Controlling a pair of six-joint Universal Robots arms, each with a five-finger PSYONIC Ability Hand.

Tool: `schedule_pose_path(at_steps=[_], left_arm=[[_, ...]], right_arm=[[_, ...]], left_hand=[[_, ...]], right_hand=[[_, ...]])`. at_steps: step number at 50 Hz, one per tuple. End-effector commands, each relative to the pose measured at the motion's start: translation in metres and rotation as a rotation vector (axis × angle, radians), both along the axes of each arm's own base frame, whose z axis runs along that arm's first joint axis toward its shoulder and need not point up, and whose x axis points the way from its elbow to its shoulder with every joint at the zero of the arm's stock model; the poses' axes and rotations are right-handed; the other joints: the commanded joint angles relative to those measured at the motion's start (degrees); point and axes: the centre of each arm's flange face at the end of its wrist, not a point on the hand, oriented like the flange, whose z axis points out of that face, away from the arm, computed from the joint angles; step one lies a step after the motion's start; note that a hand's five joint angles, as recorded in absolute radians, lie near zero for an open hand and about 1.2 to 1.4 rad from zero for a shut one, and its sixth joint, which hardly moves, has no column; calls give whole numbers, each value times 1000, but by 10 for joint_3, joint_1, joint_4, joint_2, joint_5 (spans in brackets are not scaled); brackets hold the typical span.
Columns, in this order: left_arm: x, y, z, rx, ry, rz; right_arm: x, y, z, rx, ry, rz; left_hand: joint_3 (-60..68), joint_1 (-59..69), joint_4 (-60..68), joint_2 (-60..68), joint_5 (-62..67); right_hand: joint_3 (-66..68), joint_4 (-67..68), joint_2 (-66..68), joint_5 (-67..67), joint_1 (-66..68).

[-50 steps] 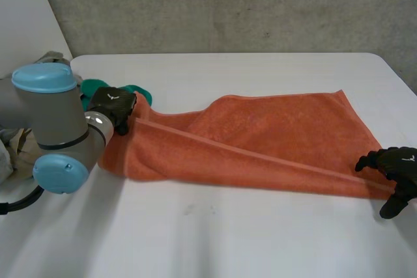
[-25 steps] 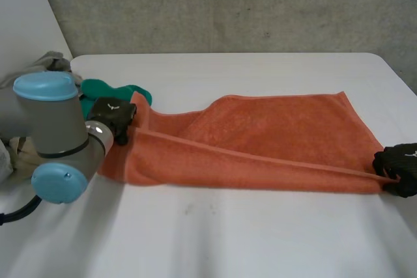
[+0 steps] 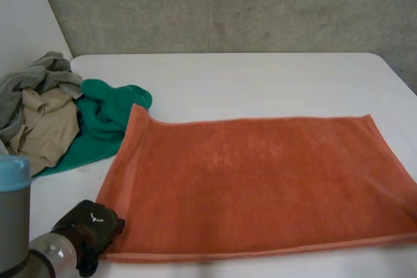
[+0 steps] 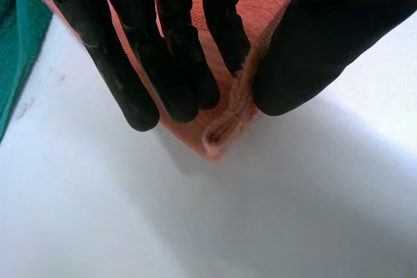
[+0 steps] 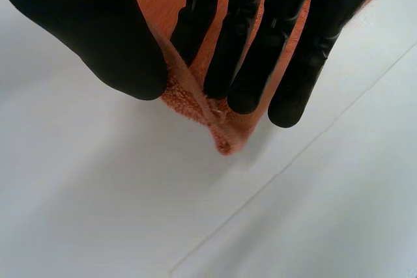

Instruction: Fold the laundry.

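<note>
Left wrist view: left hand pinches an orange towel corner; right hand pinches another

A smooth white table with a matt top fills the lower part of the head view. Its far edge runs straight across, and its two far corners are rounded. Behind that edge stands a rough grey concrete wall, mottled and faintly streaked. At the robot's left a plain white panel covers the end of the wall, its edge slanting down towards the table's far left corner. In the right wrist view a thin straight seam crosses the tabletop.
</note>
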Motion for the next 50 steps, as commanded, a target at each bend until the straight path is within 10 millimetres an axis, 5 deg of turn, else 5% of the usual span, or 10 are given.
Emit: schedule_pose_path(at_steps=[1, 7, 11, 23, 37, 44, 46, 47, 48, 50], left_arm=[[-11, -25, 16, -148, 65, 7], [-22, -59, 30, -288, 146, 31], [-36, -88, 37, -380, 213, 42], [-71, -183, 1, -547, 252, 145], [-97, -223, -3, -737, 321, 145], [-108, -224, -6, -776, 275, 94], [-109, -225, -5, -783, 269, 86], [-109, -224, -6, -781, 265, 84], [-109, -224, -6, -781, 264, 84], [-109, -221, -7, -771, 265, 81]], right_arm=[[-3, -19, 0, -152, -4, -9], [-4, -37, -1, -218, -50, -26], [19, -54, 4, -311, -62, 43], [78, -137, -21, -682, -114, 183], [108, -196, -78, -813, -62, 156], [106, -207, -73, -851, -83, 78], [106, -209, -72, -859, -100, 67], [105, -209, -71, -865, -101, 55], [106, -209, -71, -866, -100, 52], [107, -207, -70, -858, -102, 52]], left_hand=[[116, 136, 112, 113, 142], [116, 136, 112, 113, 142], [116, 136, 112, 113, 142], [116, 136, 112, 113, 142], [116, 136, 112, 113, 142], [116, 136, 112, 113, 142], [-21, -1, -25, -23, 6], [-270, -250, -274, -273, -243], [-542, -523, -546, -545, -516], [-537, -518, -542, -540, -511]], right_hand=[[123, 120, 128, 132, 231], [123, 120, 128, 132, 231], [123, 120, 128, 132, 231], [123, 120, 128, 132, 231], [123, 120, 128, 132, 231], [123, 120, 128, 132, 231], [-91, -95, -87, -82, 17], [-577, -580, -572, -568, -469], [-577, -580, -572, -568, -469], [-577, -580, -572, -568, -469]])
